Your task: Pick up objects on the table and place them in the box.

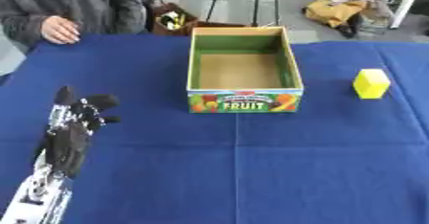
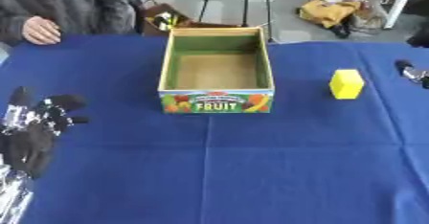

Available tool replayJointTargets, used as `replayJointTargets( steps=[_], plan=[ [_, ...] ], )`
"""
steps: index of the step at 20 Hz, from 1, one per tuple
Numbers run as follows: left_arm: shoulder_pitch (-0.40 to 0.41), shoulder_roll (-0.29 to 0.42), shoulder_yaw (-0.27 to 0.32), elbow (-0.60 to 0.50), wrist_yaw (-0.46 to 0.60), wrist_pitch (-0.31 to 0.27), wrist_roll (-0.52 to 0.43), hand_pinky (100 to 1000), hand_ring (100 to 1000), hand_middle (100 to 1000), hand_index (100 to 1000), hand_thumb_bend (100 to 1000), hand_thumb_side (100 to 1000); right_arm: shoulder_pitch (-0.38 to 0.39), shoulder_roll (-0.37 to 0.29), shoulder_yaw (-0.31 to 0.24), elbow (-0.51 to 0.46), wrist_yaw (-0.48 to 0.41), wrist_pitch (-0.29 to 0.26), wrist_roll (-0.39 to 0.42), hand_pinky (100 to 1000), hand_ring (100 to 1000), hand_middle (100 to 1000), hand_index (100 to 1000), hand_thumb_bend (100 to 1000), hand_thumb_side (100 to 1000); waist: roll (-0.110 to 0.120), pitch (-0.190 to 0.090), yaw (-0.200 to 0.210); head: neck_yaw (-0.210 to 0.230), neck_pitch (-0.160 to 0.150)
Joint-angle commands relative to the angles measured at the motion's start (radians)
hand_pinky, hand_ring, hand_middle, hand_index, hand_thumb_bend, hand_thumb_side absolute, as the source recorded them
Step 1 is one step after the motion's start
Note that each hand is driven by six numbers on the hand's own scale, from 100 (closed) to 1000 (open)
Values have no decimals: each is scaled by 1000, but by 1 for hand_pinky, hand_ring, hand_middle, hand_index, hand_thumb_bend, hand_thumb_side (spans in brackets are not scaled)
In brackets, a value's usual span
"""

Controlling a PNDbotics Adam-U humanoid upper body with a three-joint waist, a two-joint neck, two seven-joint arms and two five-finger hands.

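1. At lower left of the table [image 1: 251, 170], the left hand [image 1: 71, 139] sits idle, fingers up and relaxed, holding nothing, w/ its silver-and-black forearm running down to the bottom edge.
2. Right of that hand & a bit farther back stands the box [image 1: 244, 100], a cardboard tray w/ green inner walls, brown floor and "FRUIT" printed on its near face; upright, nothing visible inside.
3. Further right again, past the box and well apart from it, a yellow block [image 1: 371, 83] rests on the blue cloth; nothing touches it.
4. Only in the right eye view, at the far right edge, a dark tip of the right hand [image 2: 409, 71] shows, just right of the block & not touching it; too little visible to tell whether its fingers are spread or curled.
5. Far from the left hand, at the table's back left corner, a person's hand [image 1: 60, 29] in a grey sleeve rests on the cloth edge, away from box & block.
6. Cloth has fold creases crossing near the box's front.
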Motion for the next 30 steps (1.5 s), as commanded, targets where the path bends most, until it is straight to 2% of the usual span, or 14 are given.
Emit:
replayJointTargets(
  steps=[1,5,10,24,30],
  plan=[
    [-18,24,-7,-22,-1,-1,-8,700,825,686,730,503,1000,-34,-14,-10,47,50,-23,-2,797,880,768,837,272,395,2,-13,4,-26,-11],
    [-22,24,-9,-25,-1,-1,-11,700,825,686,730,504,1000,-48,-2,-8,74,93,-42,8,800,886,772,837,290,391,5,-10,9,-41,-9],
    [-27,18,-13,-26,-1,0,-16,700,825,686,729,504,1000,-56,16,-1,96,137,-55,43,825,908,787,840,358,379,10,1,17,-52,-7],
    [-34,15,-18,-26,0,1,-21,700,824,687,729,507,1000,-69,36,-4,115,156,-65,53,854,940,812,849,328,371,10,13,44,-65,-7],
    [-40,15,-22,-28,0,1,-26,701,824,687,728,510,1000,-73,33,-4,108,157,-67,45,856,943,816,850,327,375,2,16,70,-69,-11]
  ],
)
